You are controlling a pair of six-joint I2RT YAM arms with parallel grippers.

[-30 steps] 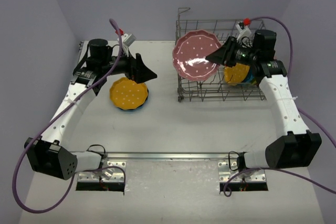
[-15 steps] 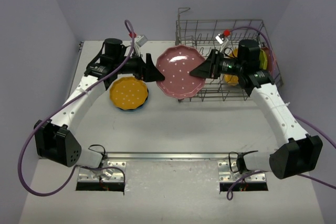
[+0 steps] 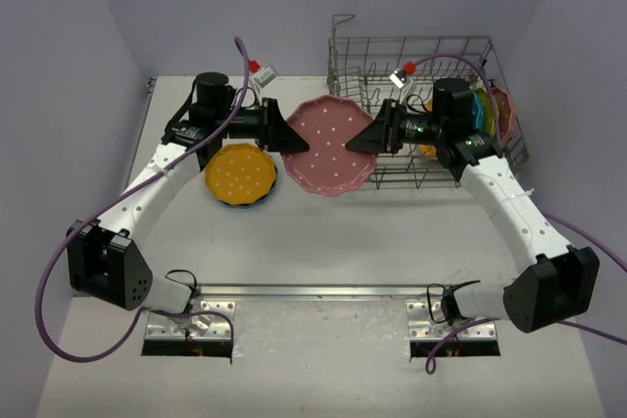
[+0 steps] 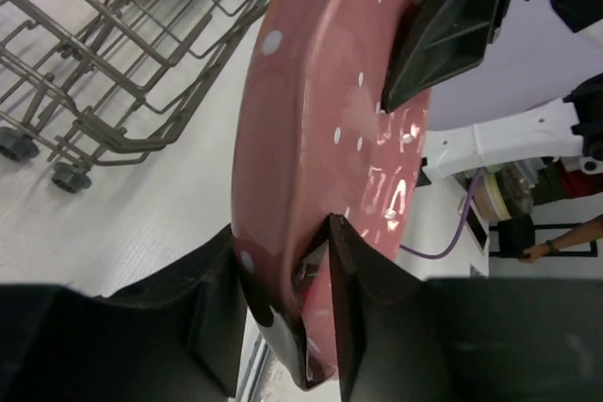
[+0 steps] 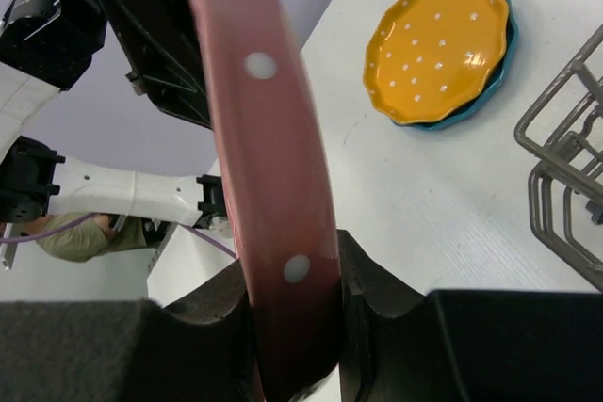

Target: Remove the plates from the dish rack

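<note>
A pink plate with white dots hangs over the table just left of the dish rack, gripped from both sides. My left gripper is shut on its left rim. My right gripper is shut on its right rim. In the left wrist view the pink plate stands edge-on between my left gripper's jaws. In the right wrist view the rim sits clamped in my right gripper. An orange plate lies on a teal plate at the left.
More plates stand in the rack behind my right arm: an orange one, a teal one and a pink one. The rack's near-left corner lies close to the held plate. The orange and teal stack is to the left of it.
My right arm carried the pink plate left, out of the rack. My left gripper swung right from above the stack and closed on the plate's opposite rim.
</note>
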